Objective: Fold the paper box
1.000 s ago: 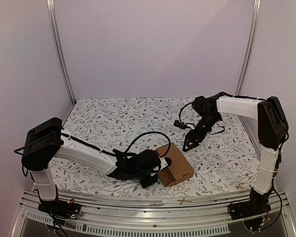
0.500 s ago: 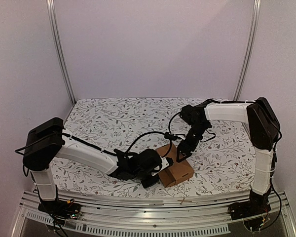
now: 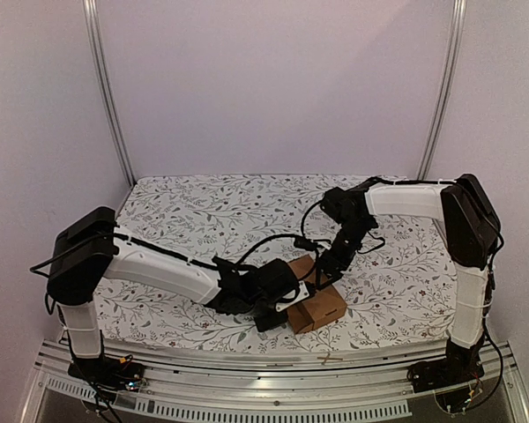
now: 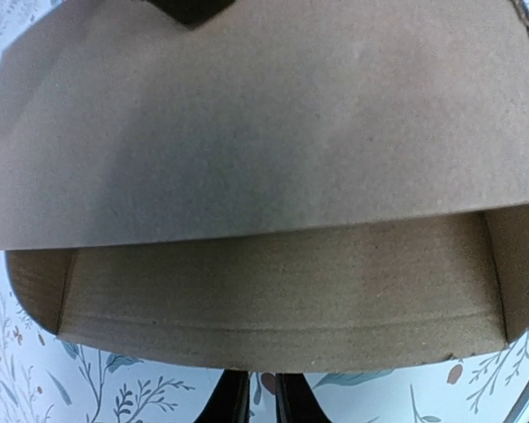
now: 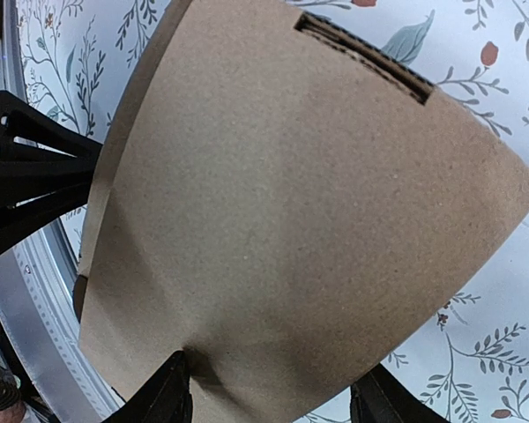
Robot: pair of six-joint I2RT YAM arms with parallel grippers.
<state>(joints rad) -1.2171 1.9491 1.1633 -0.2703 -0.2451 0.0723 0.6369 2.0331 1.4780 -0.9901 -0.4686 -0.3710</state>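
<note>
The paper box (image 3: 324, 306) is a brown cardboard carton lying near the table's front edge, with its lid flap lowered over an open front. In the left wrist view the box (image 4: 264, 132) fills the frame, and the lid overhangs the hollow inside. My left gripper (image 3: 284, 304) is at the box's left side; its fingers (image 4: 263, 407) sit close together, nearly shut, just before the bottom edge and hold nothing. My right gripper (image 3: 321, 278) is open, and its spread fingers (image 5: 273, 397) rest on top of the lid (image 5: 291, 220).
A floral tablecloth (image 3: 203, 220) covers the table. A metal rail (image 3: 264, 357) runs along the front edge, just in front of the box; it also shows in the right wrist view (image 5: 35, 291). Enclosure walls and two posts (image 3: 106, 97) stand close around.
My right arm has come down a little to the box and now rests its open fingers on the lid. My left gripper has edged slightly right against the box.
</note>
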